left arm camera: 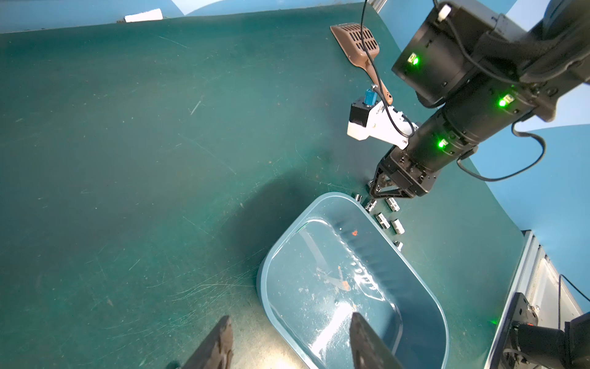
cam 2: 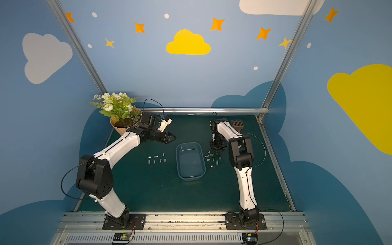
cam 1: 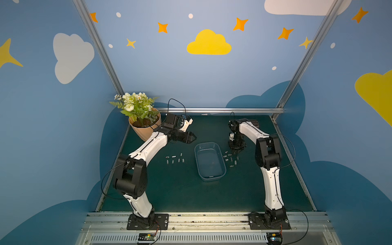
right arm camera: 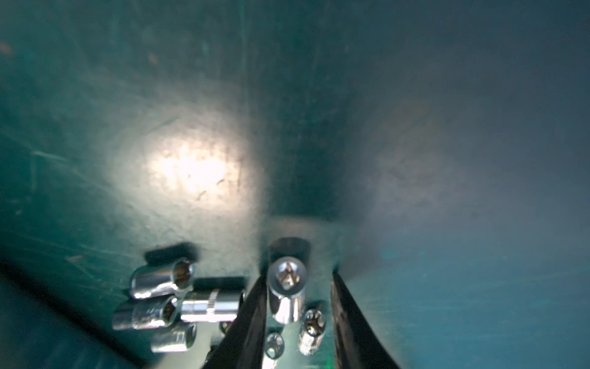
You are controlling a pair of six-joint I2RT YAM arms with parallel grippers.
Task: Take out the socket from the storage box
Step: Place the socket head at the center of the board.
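At your far left the flowerpot [cam 1: 144,131] stands in the back corner of the surface [cam 1: 169,191]. Your left claw [cam 1: 193,138] hangs above the surface just right of the pot, jaws wide with nothing between them. Nearer you, a left group of sockets [cam 1: 174,159] lies on the surface. The storage box [cam 1: 210,178] sits in the middle, its floor showing only small specks. Just right of the box lies a right group of sockets [cam 1: 230,159]. Your right claw [cam 1: 237,151] points down over that group. Its jaws are narrowly parted around one socket [right arm camera: 287,287] resting on the surface, with a gap at one finger. A brown scoop [cam 2: 237,124] lies at the far right.
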